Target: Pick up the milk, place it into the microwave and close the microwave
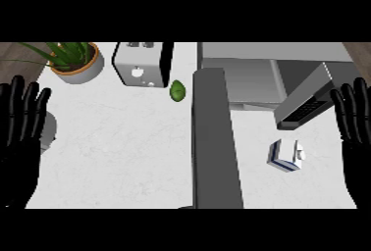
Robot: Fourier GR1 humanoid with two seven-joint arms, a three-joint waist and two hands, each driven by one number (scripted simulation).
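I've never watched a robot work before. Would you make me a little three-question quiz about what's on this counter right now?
1. True or false: the milk carton is already inside the microwave.
2. Multiple choice: what lies between the toaster and the open microwave door? A) a spoon B) a small green fruit C) a cup
3. Fill in: the potted plant stands in the counter's far ____ corner.

Key
1. False; it sits on the counter, right of the door.
2. B, the small green fruit.
3. Left. The left robot hand and right robot hand are open at the edges, holding nothing.
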